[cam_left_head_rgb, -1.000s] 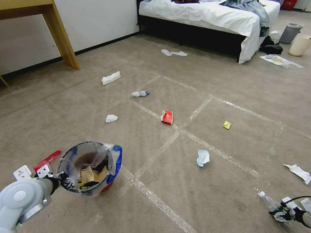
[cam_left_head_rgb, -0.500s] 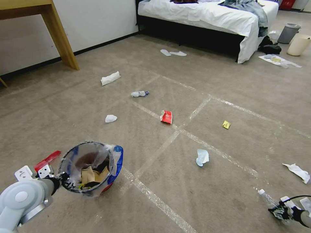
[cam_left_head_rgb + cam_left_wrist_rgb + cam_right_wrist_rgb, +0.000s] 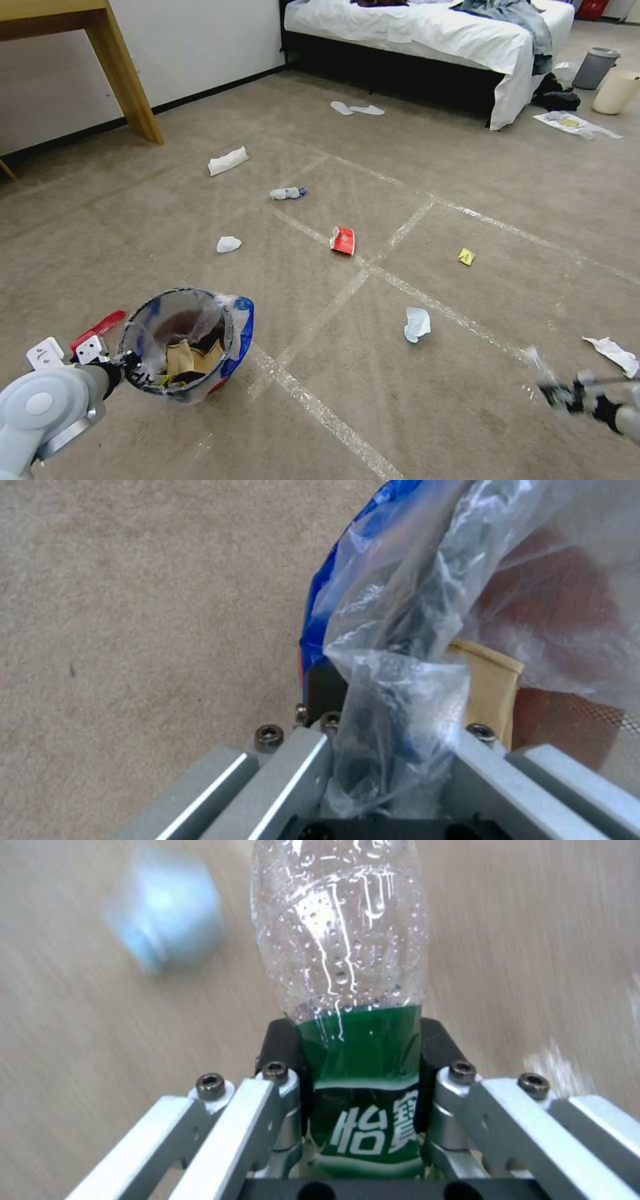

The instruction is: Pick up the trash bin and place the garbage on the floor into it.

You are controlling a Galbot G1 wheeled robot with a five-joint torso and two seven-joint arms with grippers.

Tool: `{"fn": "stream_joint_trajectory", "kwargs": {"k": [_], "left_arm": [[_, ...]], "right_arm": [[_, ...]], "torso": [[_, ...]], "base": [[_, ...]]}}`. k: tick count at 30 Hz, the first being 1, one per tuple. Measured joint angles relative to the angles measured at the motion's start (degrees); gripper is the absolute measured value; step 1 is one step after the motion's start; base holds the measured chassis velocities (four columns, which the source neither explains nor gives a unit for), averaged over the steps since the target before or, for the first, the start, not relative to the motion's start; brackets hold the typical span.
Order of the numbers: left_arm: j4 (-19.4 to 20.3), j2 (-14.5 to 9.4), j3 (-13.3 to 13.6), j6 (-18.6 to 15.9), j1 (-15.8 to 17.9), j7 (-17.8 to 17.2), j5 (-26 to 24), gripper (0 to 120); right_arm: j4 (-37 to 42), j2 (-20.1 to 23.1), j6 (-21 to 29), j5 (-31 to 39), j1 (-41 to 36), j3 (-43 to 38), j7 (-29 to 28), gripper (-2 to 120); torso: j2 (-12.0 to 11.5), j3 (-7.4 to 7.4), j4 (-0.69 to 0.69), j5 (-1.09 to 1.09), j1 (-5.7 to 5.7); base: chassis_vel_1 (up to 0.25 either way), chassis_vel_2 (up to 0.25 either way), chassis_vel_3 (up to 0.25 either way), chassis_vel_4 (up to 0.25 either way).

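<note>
The trash bin (image 3: 183, 343), red-based and lined with a clear blue-edged bag, hangs low at the near left. My left gripper (image 3: 123, 370) is shut on its rim and bag (image 3: 393, 720). Brown paper (image 3: 190, 360) lies inside it. At the near right my right gripper (image 3: 567, 395) is shut on a clear plastic bottle (image 3: 340, 965) with a green label, lifted off the carpet. More garbage lies on the floor: a red wrapper (image 3: 343, 241), a yellow scrap (image 3: 467, 257), a pale blue tissue (image 3: 417, 325) and white tissues (image 3: 228, 244).
A bed (image 3: 427, 33) stands at the back, with a grey bin (image 3: 595, 67) and a cream bucket (image 3: 615, 91) to its right. A wooden table leg (image 3: 127, 80) is at the far left. Slippers (image 3: 357, 109) lie by the bed. Tape lines cross the carpet.
My right gripper has risen from the floor with the bottle and swung slightly left. The bin and my left arm have barely moved.
</note>
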State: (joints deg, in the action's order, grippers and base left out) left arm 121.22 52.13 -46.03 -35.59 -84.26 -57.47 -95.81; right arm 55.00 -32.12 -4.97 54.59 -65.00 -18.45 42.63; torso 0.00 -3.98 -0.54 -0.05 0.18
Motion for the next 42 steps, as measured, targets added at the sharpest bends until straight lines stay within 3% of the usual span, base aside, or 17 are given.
{"fn": "stream_joint_trajectory", "kwargs": {"k": [1, 3, 7, 9, 16, 19, 21, 25, 28, 31, 42], "left_arm": [[0.0, 0.0, 0.0, 0.0, 0.0, 0.0, 0.0, 0], [0.29, -0.49, -0.03, 0.03, -0.08, 0.01, -0.41, 0], [0.48, -0.82, -0.28, 0.34, -0.13, 0.28, -1.2, 0], [0.59, -1.3, -0.46, 0.74, 0.42, 0.28, -2.53, 0], [-0.18, -1.98, 0.67, 0.97, 2.12, 1.42, -3.68, 0], [-0.61, -1.99, 0.62, 0.99, 2.38, 2.14, -4.17, 0], [-0.99, -1.96, 0.52, 0.99, 2.67, 3.0, -4.17, 0], [-1.17, -1.89, 0.68, 0.97, 2.99, 3.49, -4.07, 0], [-1.67, -2.05, 1.75, 0.88, 3.98, 3.92, -3.91, 0], [-2.24, -2.19, 2.37, 0.88, 4.59, 4.02, -3.85, 0], [-5.0, -2.01, 4.95, 0.88, 6.78, 5.03, -2.89, 0]], "right_arm": [[0.0, 0.0, 0.0, 0.0, 0.0, 0.0, 0.0, 22], [5.82, 0.87, -0.92, 8.05, 0.95, -1.13, 3.29, 22], [13.36, 1.07, -1.74, 13.95, 2.78, -2.13, 5.41, 22], [23.43, 1.13, -1.82, 19.22, 5.08, -2.7, 5.67, 22], [36.3, 0.13, -0.75, 20.14, 8.09, 0.29, 4.76, 22], [40.12, -1.25, -0.24, 19.59, 11.48, 5.28, 4.38, 22], [42.74, -4.23, 0.04, 19.06, 17.89, 12.65, 3.41, 22], [43.0, -7.83, 0.04, 18.85, 24.24, 19.06, 2.67, 22], [41.05, -14.08, -0.14, 18.55, 32.07, 28.25, 1.44, 22], [38.42, -17.17, -0.22, 17.95, 35.18, 32.51, 1.37, 22], [33.13, -26.94, -0.29, 15.86, 39.54, 42.56, 1.5, 22]], "torso": [[0.0, 0.0, 0.0, 0.0, 0.0], [0.0, 0.0, -0.05, 0.05, 0.0], [0.0, 0.0, -0.01, 0.03, 0.0], [0.0, 0.01, 0.03, 0.02, 0.0], [0.0, 0.01, -0.05, 0.02, 0.0], [0.0, 0.01, -0.05, 0.02, 0.0], [0.0, 0.0, -0.01, 0.04, 0.0], [0.0, 0.0, 0.0, 0.02, 0.0], [0.0, 0.0, 0.01, 0.03, 0.0], [0.0, 0.0, -0.01, 0.02, 0.01], [0.0, 0.0, -0.01, 0.03, 0.0]], "base": [[0.0, 0.0, 0.0, 0.0], [0.0, 0.0, 0.0, 0.0], [0.0, 0.0, 0.0, 0.0], [0.0, 0.0, 0.0, 0.0], [0.0, 0.0, 0.0, 0.0], [0.0, 0.0, 0.0, 0.0], [0.0, 0.0, 0.0, 0.0], [0.0, 0.0, 0.0, 0.0], [0.0, 0.0, 0.0, 0.0], [0.0, 0.0, 0.0, 0.0], [0.0, 0.0, 0.0, 0.0]]}}
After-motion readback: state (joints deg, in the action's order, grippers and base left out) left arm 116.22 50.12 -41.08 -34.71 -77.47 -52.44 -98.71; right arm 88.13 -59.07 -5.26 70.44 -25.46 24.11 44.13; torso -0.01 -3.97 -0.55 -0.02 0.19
